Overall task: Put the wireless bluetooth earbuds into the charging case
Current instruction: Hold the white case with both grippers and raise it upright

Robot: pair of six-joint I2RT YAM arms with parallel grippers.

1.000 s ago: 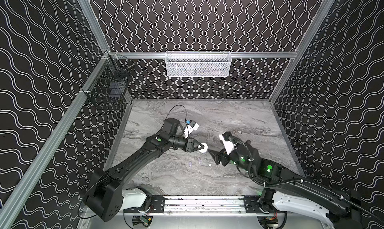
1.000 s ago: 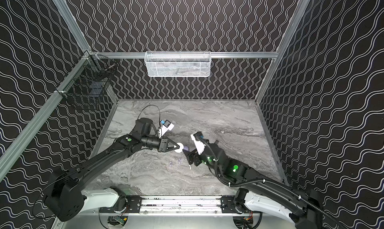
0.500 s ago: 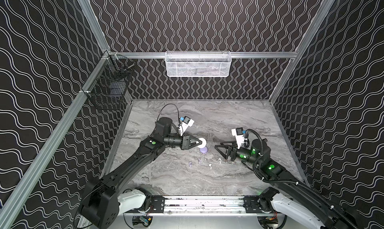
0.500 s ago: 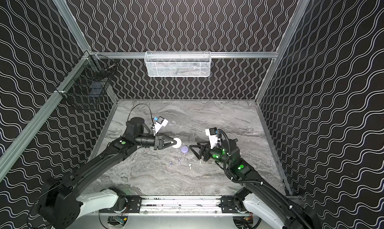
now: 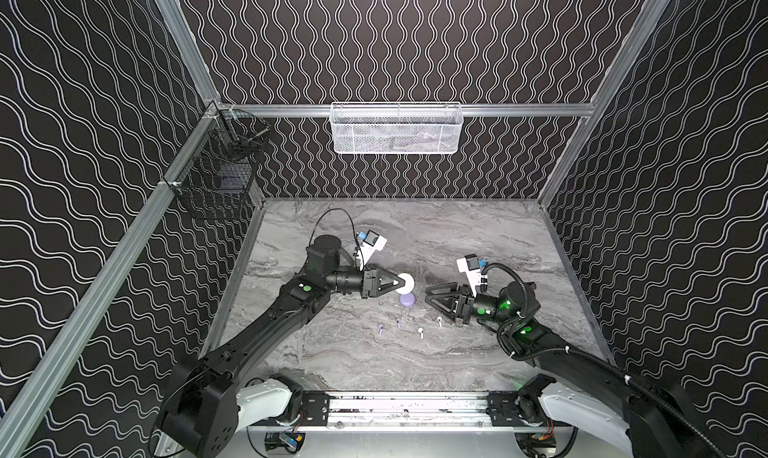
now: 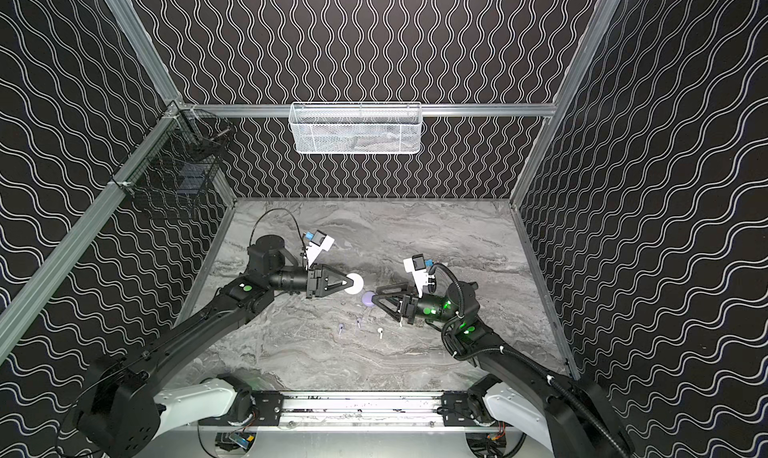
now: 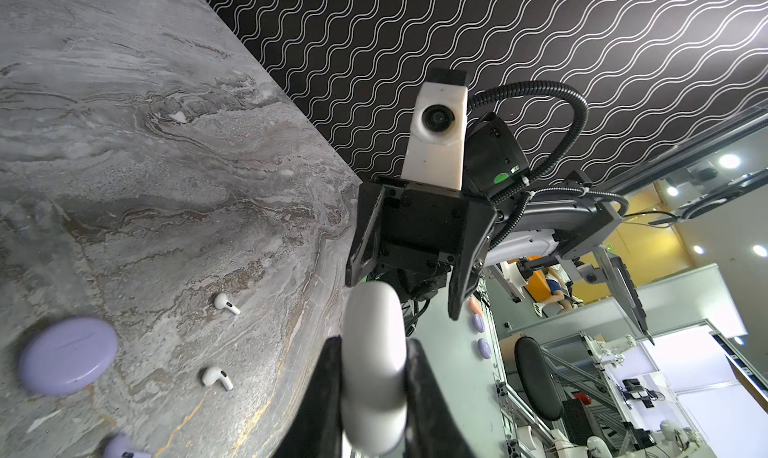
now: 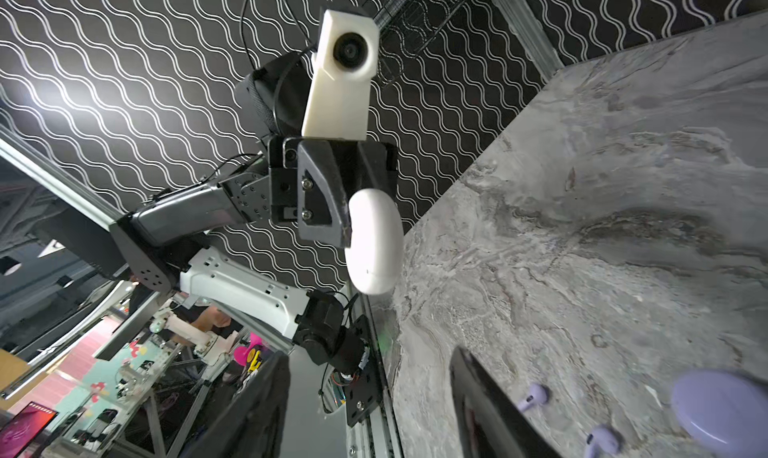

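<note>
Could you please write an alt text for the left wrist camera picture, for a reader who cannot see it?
The left gripper grips a round white charging case edge-on. Facing it, the right gripper stands open and empty. On the grey marble table lie a lavender case, two white earbuds and one lavender earbud.

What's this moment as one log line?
left end effector: shut on white case | right end effector: open, empty | lavender case, four earbuds: on table

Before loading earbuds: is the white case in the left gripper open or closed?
Closed: the white case in the left gripper shows one smooth shell in both wrist views, no lid raised.
</note>
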